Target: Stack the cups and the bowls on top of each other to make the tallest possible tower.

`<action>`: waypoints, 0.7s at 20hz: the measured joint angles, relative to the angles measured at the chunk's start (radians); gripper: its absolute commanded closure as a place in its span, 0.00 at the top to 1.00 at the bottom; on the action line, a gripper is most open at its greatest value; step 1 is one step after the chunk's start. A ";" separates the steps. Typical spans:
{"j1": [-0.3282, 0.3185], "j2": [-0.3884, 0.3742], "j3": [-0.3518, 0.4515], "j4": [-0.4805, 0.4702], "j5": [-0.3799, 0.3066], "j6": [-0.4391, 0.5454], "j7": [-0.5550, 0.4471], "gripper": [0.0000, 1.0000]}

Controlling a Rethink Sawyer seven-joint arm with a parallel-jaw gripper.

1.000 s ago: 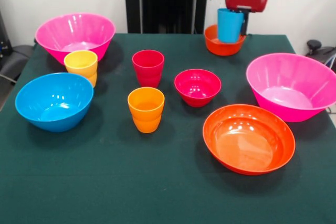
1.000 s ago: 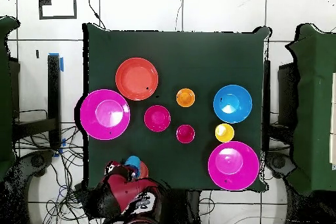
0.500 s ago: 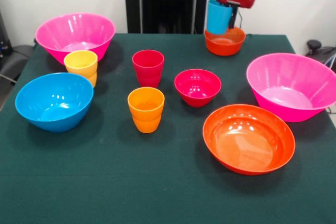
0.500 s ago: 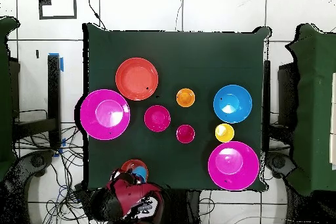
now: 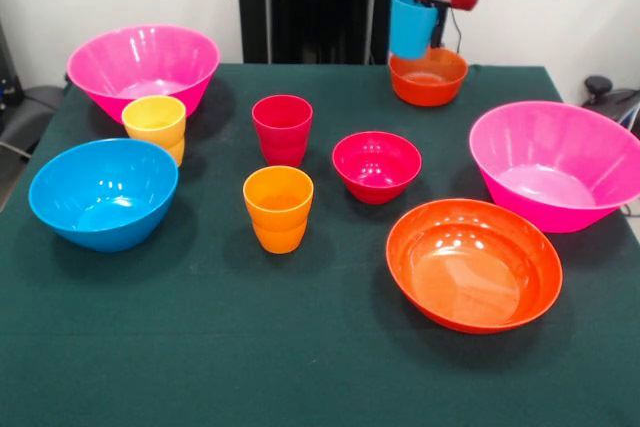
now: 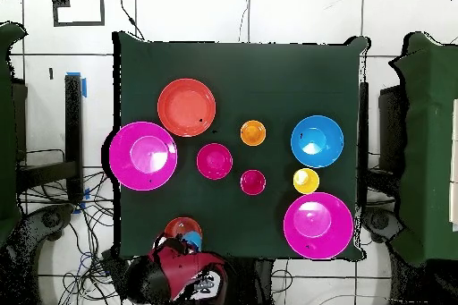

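Your gripper (image 5: 432, 19) is clamped on the rim of the blue cup (image 5: 411, 25), holding it in the air, slightly tilted, just above the far-left edge of the small orange bowl (image 5: 428, 77) at the table's far side; the overhead view shows the same cup (image 6: 190, 240) at the bowl's edge. On the green table (image 5: 200, 347) you have the red cup (image 5: 282, 129), orange cup (image 5: 278, 208) and yellow cup (image 5: 155, 127) standing upright and apart, the yellow one just in front of the left pink bowl (image 5: 143, 67) and beside the blue bowl (image 5: 103, 193). The magenta-red bowl (image 5: 376, 165), large orange bowl (image 5: 473, 263) and right pink bowl (image 5: 555, 163) sit separately, unstacked.
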 measured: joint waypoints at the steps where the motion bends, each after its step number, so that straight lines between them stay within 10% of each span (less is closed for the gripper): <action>1: -0.002 0.012 0.001 0.000 0.000 -0.003 0.000 0.00; 14: 0.011 0.191 0.015 0.002 0.000 -0.119 0.000 0.00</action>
